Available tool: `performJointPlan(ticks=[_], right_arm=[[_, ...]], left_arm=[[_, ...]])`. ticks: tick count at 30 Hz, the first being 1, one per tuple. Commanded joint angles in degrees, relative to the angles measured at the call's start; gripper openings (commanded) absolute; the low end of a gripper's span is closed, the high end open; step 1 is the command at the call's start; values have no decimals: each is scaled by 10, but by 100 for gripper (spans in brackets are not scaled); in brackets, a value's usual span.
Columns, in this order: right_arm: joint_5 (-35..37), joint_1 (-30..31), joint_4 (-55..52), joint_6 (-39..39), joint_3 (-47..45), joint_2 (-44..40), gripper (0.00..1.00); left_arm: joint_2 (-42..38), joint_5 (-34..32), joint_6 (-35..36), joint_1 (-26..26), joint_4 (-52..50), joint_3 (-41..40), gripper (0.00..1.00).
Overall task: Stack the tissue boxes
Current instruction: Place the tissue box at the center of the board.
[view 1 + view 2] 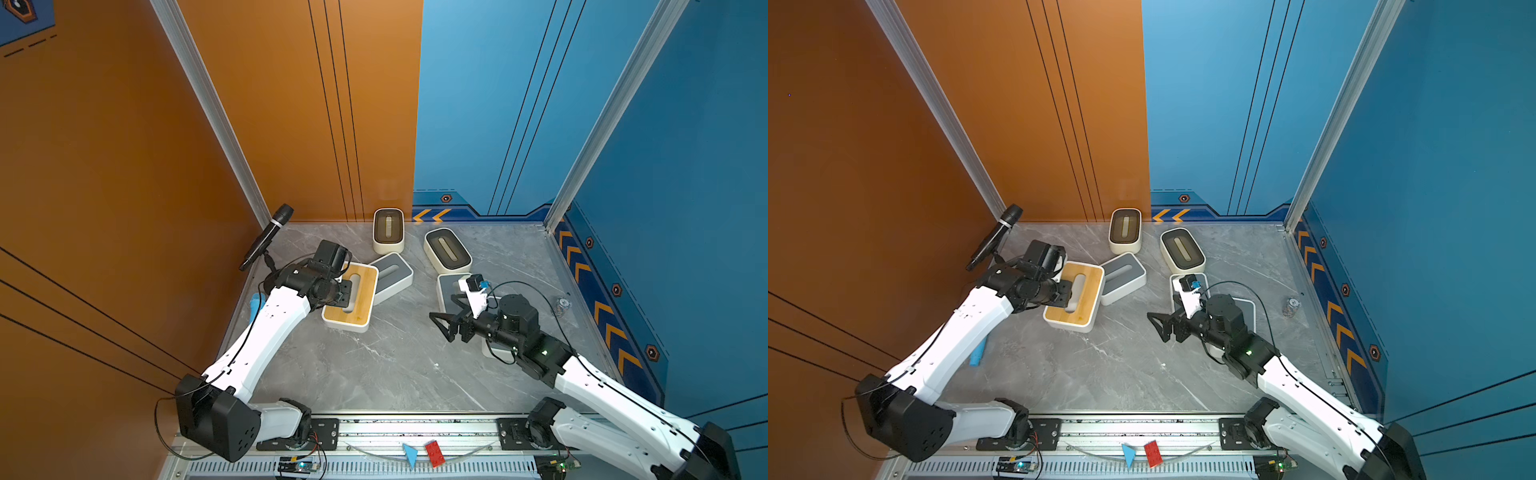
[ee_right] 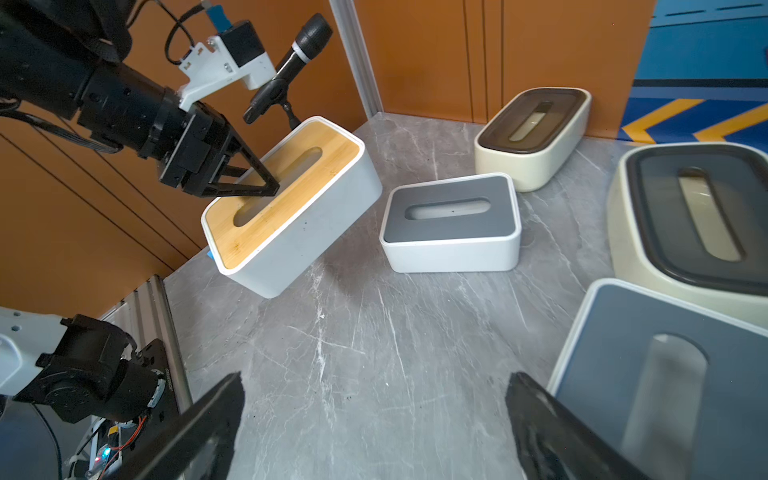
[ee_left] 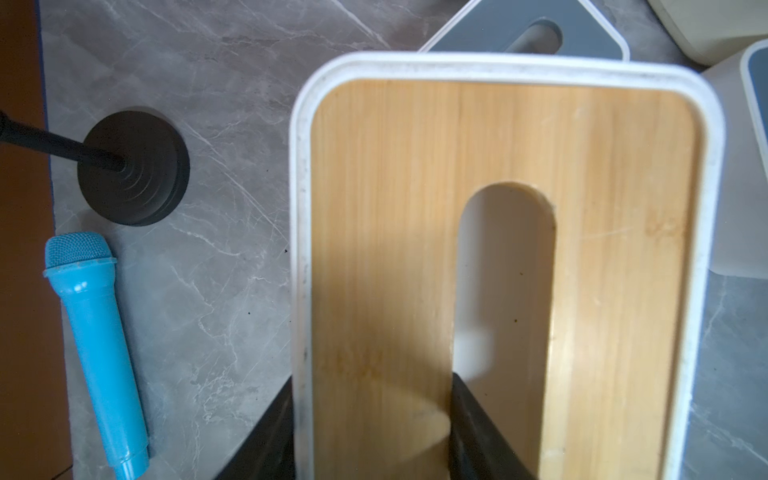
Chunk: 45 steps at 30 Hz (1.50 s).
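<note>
Seemingly mid-carry: held wood box [image 1: 365, 286] tilted aloft at 10 o'clock, left end effector [image 1: 345, 297] clamped on its wall via the slot, right end effector [image 1: 440, 328] spread empty at 3 o'clock. Called for levelling and lowering it onto the grey box [image 1: 392, 272] at its 2 o'clock.

bright even light, soft shadows; wrist cams blurry up close

White arm shells [image 1: 268, 330], black joint housings [image 1: 216, 415]
</note>
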Motion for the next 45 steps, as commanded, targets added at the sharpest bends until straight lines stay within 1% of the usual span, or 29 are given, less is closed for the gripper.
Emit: performJointPlan(ticks=[1, 5, 10, 14, 17, 22, 29, 34, 37, 41, 45], right_arm=[[40, -5, -119, 43, -21, -40, 100], [38, -7, -173, 65, -25, -77, 100], [25, -14, -228, 82, -31, -122, 100], [-16, -35, -238, 98, -48, -152, 100], [-38, -50, -244, 116, -52, -165, 100], [-48, -59, -267, 132, -56, -178, 100], [-63, -59, -281, 130, -67, -180, 100], [-80, -59, -286, 137, -61, -197, 100], [-81, -59, -299, 136, -55, -208, 100], [-78, -59, -318, 148, -54, -215, 100], [-78, -51, -329, 159, -57, -225, 100]], left_arm=[[-8, 15, 31, -19, -3, 24, 45], [3, 16, 66, -48, -4, 26, 45], [27, 34, 121, -58, -3, 35, 45], [54, 41, 174, -69, -3, 49, 45], [59, 64, 202, -75, 6, 53, 45], [58, 86, 228, -93, 33, 49, 45], [40, 117, 287, -131, 113, -3, 45], [-2, 180, 331, -139, 200, -66, 44], [-14, 219, 369, -138, 209, -81, 43], [-22, 253, 402, -138, 208, -88, 43], [-16, 263, 415, -138, 196, -83, 43]])
